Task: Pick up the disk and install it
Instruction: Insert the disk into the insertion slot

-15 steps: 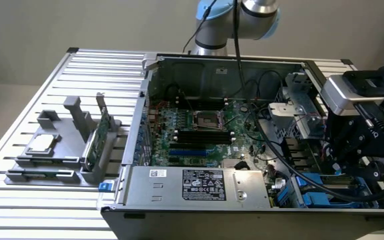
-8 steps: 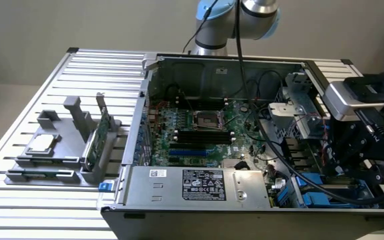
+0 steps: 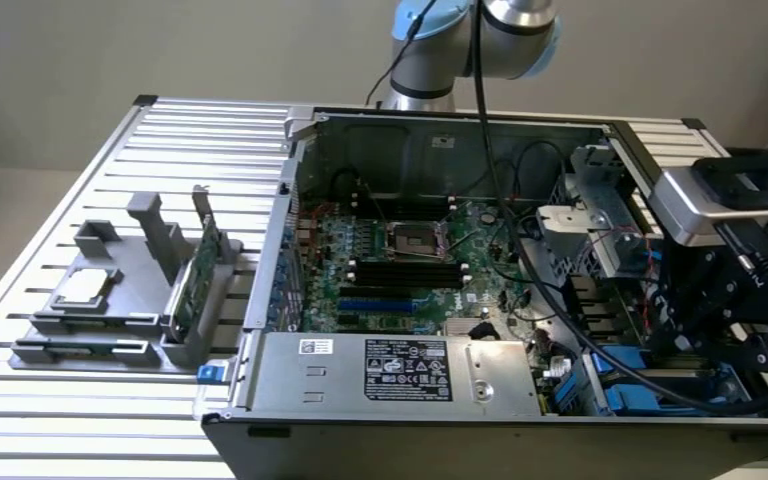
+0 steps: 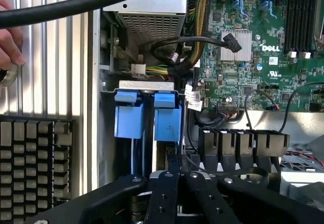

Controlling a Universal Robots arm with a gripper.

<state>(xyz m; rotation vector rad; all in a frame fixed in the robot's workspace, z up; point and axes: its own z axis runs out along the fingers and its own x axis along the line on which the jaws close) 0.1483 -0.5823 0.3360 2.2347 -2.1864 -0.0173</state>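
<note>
In the wrist view the disk (image 4: pixel 167 123) stands on edge in the case's drive bay, its bright blue carrier tab facing the camera and its thin grey edge running back beneath my fingers. My gripper (image 4: pixel 170 166) is shut, its black links drawn close together. A second blue carrier (image 4: pixel 126 119) sits in the slot beside it. In the exterior view my gripper (image 3: pixel 715 340) hangs low over the bay at the case's corner on the exterior view's right, where the blue carriers (image 3: pixel 624 368) show.
The open computer case (image 3: pixel 291 150) lies on a slatted metal table (image 3: pixel 77 420), with its motherboard (image 3: pixel 398 260) and power supply (image 3: pixel 398 370). A grey fixture holds a processor chip (image 3: pixel 84 288) and a green card (image 3: pixel 191 278). A hand (image 4: pixel 7 32), a keyboard (image 4: pixel 35 158) and a thick black cable (image 4: pixel 76 4) lie near the bay.
</note>
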